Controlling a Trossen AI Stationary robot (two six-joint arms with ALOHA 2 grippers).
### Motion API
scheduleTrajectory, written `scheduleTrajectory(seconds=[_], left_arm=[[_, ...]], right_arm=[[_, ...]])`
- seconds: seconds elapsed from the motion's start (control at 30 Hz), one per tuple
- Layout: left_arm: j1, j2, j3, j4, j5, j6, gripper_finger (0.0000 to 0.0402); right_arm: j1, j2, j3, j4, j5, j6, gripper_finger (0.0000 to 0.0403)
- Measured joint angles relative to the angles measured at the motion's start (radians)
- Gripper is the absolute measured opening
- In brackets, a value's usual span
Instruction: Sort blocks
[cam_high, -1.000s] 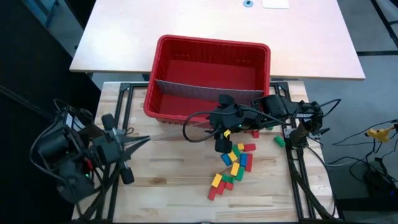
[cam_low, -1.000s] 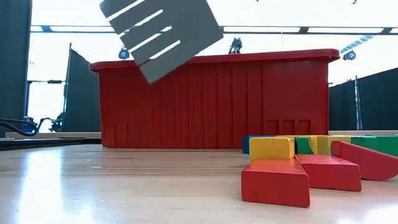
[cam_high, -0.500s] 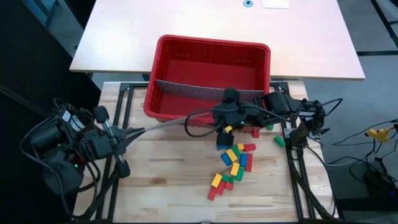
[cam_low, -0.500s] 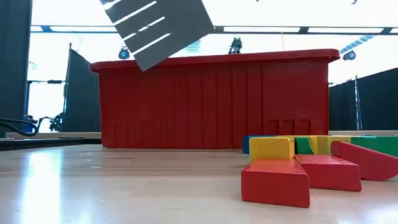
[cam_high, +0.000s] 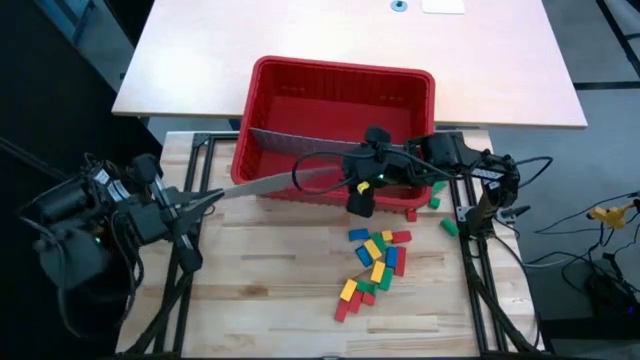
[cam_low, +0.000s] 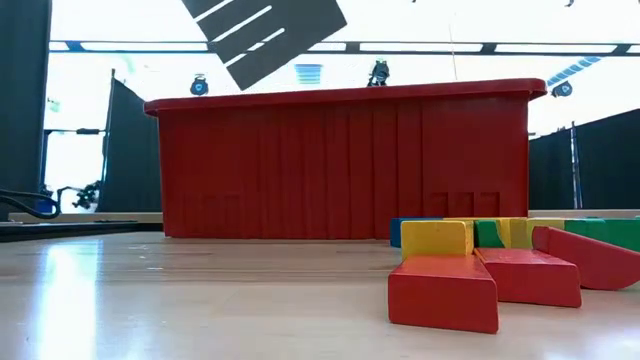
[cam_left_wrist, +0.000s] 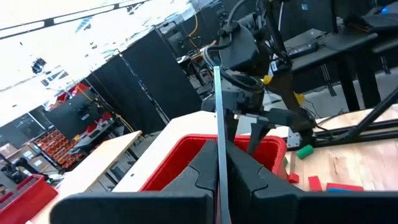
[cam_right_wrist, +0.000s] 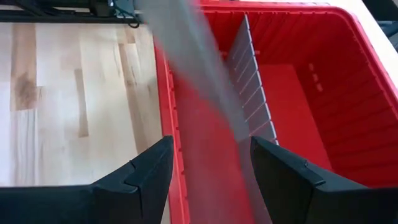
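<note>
We see a big red bin straddling the wooden table and a pale desk. One grey slotted panel stands inside it as a divider; another grey panel hangs tilted over the bin's near rim.

Low view: my held grey panel cut off by top edge, blocks run off right edge — can't count them. Left wrist view: panel edge-on, just thin line, my left gripper partly cut by bottom edge. Right wrist view: panel blurred streak across red bin, hiding part of divider — my right gripper cropped too.
</note>
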Motion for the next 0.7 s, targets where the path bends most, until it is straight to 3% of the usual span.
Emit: scheduleTrajectory(seconds=[0.23,0.7], left_arm=[[0.000,-0.015,0.000,0.074,-0.019,0.098,0.0000],[0.000,-0.015,0.000,0.095,-0.034,0.102,0.0000]], right_arm=[[-0.034,0.001,-0.002,0.059,-0.019,-0.024,0.0197],[-0.110,0.009,-0.011,0.171,-0.088,-0.076,0.0196]])
